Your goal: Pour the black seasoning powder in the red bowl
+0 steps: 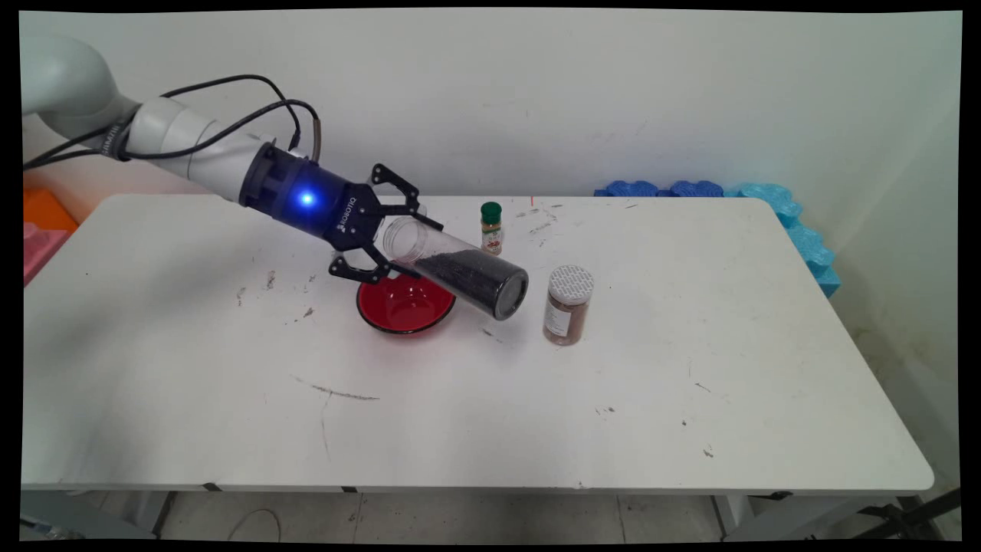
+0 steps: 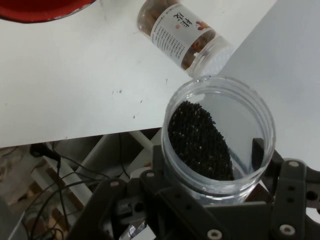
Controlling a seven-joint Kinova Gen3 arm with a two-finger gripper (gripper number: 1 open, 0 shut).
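Observation:
My gripper (image 1: 418,247) is shut on a clear plastic jar (image 1: 460,268) partly filled with black seeds. The jar hangs tilted above the table, open mouth toward the hand, dark base pointing down and to the right. Its lower part hangs past the right rim of a red bowl (image 1: 405,305). In the hand view I look into the jar's mouth (image 2: 217,145); the seeds lie along its left side, and the gripper (image 2: 210,165) clasps it near the rim. The red bowl (image 2: 40,10) shows at the top left corner.
A brown spice jar (image 1: 567,307) with a white perforated lid stands right of the bowl, also in the hand view (image 2: 180,32). A small green-capped bottle (image 1: 490,228) stands behind. Blue foam (image 1: 774,203) lines the far right edge; orange and pink items (image 1: 42,222) sit left.

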